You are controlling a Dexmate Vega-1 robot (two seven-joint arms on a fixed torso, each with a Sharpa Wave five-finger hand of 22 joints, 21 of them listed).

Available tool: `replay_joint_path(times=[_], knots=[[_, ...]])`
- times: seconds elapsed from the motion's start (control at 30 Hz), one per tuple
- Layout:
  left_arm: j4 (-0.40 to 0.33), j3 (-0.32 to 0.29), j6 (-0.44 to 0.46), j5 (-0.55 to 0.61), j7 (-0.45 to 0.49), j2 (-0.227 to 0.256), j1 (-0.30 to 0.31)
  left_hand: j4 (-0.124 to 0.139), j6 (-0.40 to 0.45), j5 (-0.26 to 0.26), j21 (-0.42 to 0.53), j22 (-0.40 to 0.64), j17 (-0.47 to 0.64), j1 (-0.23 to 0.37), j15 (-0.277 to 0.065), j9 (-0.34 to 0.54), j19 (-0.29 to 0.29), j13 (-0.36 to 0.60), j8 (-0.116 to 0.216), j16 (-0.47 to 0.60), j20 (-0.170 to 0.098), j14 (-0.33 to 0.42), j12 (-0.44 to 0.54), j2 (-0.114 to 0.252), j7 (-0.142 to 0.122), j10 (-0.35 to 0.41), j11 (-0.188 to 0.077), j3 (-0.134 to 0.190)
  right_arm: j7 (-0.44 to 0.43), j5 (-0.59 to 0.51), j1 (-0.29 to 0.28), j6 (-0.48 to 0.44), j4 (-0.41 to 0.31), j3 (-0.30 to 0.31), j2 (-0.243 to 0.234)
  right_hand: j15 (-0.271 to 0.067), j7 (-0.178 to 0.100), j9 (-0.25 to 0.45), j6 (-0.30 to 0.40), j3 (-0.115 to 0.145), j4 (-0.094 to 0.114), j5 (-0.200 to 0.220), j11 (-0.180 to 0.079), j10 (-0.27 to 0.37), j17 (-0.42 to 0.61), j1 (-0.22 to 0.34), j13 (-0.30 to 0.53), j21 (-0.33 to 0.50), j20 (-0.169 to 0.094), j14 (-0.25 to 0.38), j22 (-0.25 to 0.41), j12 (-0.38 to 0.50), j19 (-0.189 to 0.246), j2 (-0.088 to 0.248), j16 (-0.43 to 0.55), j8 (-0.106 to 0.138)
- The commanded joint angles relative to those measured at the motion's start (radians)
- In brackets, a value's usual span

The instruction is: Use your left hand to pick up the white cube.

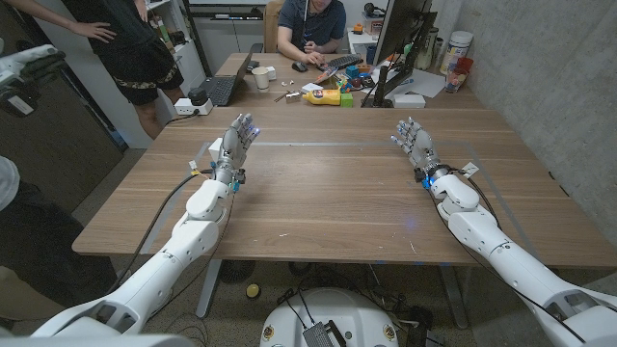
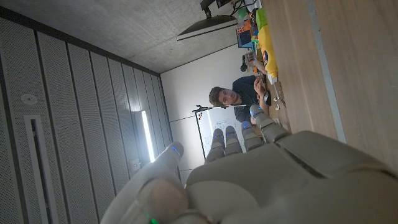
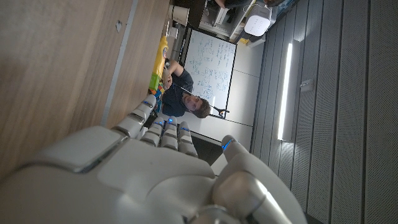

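Fingers on the left hand [image 1: 234, 146] point up and stand a little apart, and the hand holds nothing as it moves in the left middle of the head picture, over the wooden table [image 1: 328, 198]. The white cube [image 1: 213, 148] sits on the table just beside this hand, on its outer side toward the left edge of the picture, and the hand partly hides it, so it is hard to tell if they touch. The right hand [image 1: 415, 145] waits in the right middle of the picture, fingers also up and apart, with nothing in it.
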Motion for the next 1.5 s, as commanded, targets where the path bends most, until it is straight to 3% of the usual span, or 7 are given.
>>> replay_joint_path(times=[0.03,0.33,0.4,0.53,0.97,1.37,1.5], knots=[[-0.009,-0.023,-0.102,0.120,0.135,-0.019,0.018,-0.009,0.014,-0.001,-0.001,0.001,0.003,0.018,0.004,0.002,0.007,0.005,0.008,0.003,0.002,0.014,0.010,0.078,-0.019,0.017,0.000,0.013,0.004,0.000,0.004,0.003,0.006,-0.001,0.003,-0.006,0.008,0.004,-0.003,0.005,0.002,0.004,0.001,0.008,0.005,-0.003,0.001,0.002,-0.005,-0.004,0.004,0.006,0.008,0.046,0.005,0.004],[-0.023,-0.036,-0.132,0.297,0.311,-0.025,0.027,-0.037,0.047,-0.007,-0.014,0.002,0.003,0.049,-0.014,0.003,-0.004,0.008,0.005,-0.011,0.057,0.023,0.006,0.066,-0.112,0.034,-0.028,0.035,0.005,0.000,0.006,0.000,0.006,-0.002,0.003,-0.005,0.008,0.004,-0.003,0.004,0.003,0.004,0.001,0.008,0.006,-0.004,0.001,-0.001,-0.005,-0.004,0.004,0.006,0.010,0.045,0.006,0.004],[-0.024,-0.040,-0.140,0.354,0.364,-0.028,0.027,-0.042,0.058,-0.009,-0.018,0.002,0.004,0.056,-0.015,0.004,-0.010,0.009,0.004,-0.014,0.081,0.022,0.004,0.065,-0.125,0.035,-0.044,0.041,0.006,0.000,0.008,0.000,0.008,-0.003,0.004,-0.003,0.011,0.004,-0.003,0.004,0.003,0.004,0.004,0.009,0.006,-0.005,0.001,-0.001,-0.002,-0.004,0.004,0.007,0.012,0.045,0.006,0.004],[-0.027,-0.051,-0.144,0.474,0.480,-0.039,0.028,-0.047,0.069,-0.010,-0.022,0.002,0.004,0.062,-0.016,0.004,-0.015,0.010,0.006,-0.017,0.083,0.020,0.005,0.065,-0.140,0.041,-0.043,0.046,0.008,-0.001,0.013,0.001,0.014,-0.004,0.007,-0.002,0.011,0.004,-0.003,0.004,0.003,0.004,0.004,0.010,0.006,-0.005,0.001,-0.002,-0.003,-0.004,0.004,0.007,0.012,0.045,0.005,0.004],[-0.100,-0.068,0.017,0.915,0.902,-0.038,0.037,-0.064,0.068,-0.011,-0.033,0.002,0.002,0.090,-0.032,0.005,-0.029,0.012,-0.005,-0.022,0.020,0.013,0.006,0.082,-0.107,0.063,-0.046,0.073,0.025,0.000,0.034,0.007,0.045,-0.009,0.019,-0.004,0.011,0.004,-0.002,0.002,0.004,0.004,0.004,0.009,0.006,-0.007,0.001,-0.007,-0.002,-0.004,0.004,0.006,0.014,0.043,0.005,0.004],[-0.149,-0.022,0.182,1.091,1.094,0.005,0.024,-0.071,0.083,-0.012,-0.040,0.002,0.001,0.109,-0.040,0.006,-0.040,0.013,-0.003,-0.021,0.010,0.020,0.006,0.095,-0.098,0.073,-0.048,0.093,0.034,0.001,0.049,0.012,0.070,-0.010,0.026,-0.003,0.012,0.004,-0.002,0.001,0.005,0.004,0.004,0.009,0.006,-0.008,0.001,-0.010,-0.001,-0.004,0.004,0.006,0.015,0.042,0.005,0.004],[-0.163,-0.079,0.228,1.213,1.097,-0.046,0.040,-0.074,0.090,-0.014,-0.041,0.002,0.000,0.115,-0.045,0.006,-0.041,0.013,-0.003,-0.020,0.008,0.024,0.008,0.095,-0.099,0.080,-0.054,0.098,0.039,0.001,0.054,0.013,0.078,-0.011,0.028,-0.003,0.012,0.004,-0.002,0.000,0.005,0.004,0.005,0.009,0.006,-0.008,0.001,-0.010,-0.001,-0.003,0.004,0.006,0.016,0.042,0.005,0.005]])
